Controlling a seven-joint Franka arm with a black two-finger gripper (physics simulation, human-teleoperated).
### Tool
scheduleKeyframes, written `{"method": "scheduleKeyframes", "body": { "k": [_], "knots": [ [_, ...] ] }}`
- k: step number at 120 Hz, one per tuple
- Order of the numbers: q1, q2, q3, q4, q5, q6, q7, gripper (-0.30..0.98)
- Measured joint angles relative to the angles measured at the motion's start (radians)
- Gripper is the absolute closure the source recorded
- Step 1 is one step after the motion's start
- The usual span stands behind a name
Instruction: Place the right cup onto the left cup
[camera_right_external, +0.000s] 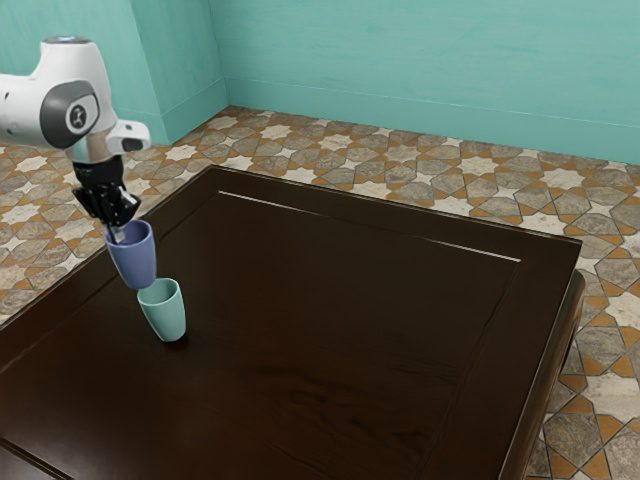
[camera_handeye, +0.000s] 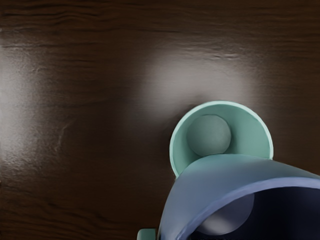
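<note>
My gripper (camera_right_external: 118, 226) is at the rim of the blue-purple cup (camera_right_external: 135, 260), shut on its wall. The cup hangs upright, slightly tilted, above the table. Just beneath and beside it, the mint-green cup (camera_right_external: 166, 312) stands upright on the dark table. In the wrist view the blue-purple cup (camera_handeye: 225, 172) looms large at the lower edge and overlaps part of the green cup (camera_handeye: 250, 130), whose open mouth and inner bottom can be seen. Whether the two cups touch, I cannot tell.
The dark wooden table (camera_right_external: 330, 340) extends from the cups toward the exterior view's right. A small green piece (camera_handeye: 146, 234) shows at the wrist view's lower edge, beside the blue-purple cup. Patterned floor tiles (camera_right_external: 420, 180) and a teal wall (camera_right_external: 420, 70) lie beyond the table.
</note>
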Motion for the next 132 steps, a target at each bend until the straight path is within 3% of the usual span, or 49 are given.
{"method": "scheduleKeyframes", "body": {
  "k": [16,51,76,132],
  "knots": [
    [-0.008,0.022,0.019,0.0,-0.007,0.031,0.008,0.79],
    [-0.017,0.032,0.021,-0.022,-0.095,0.114,0.072,0.78],
    [0.023,0.008,0.021,-0.045,-0.103,0.132,0.105,0.78],
    [0.006,0.046,0.017,-0.068,-0.109,0.146,0.152,0.78]
  ]
}}
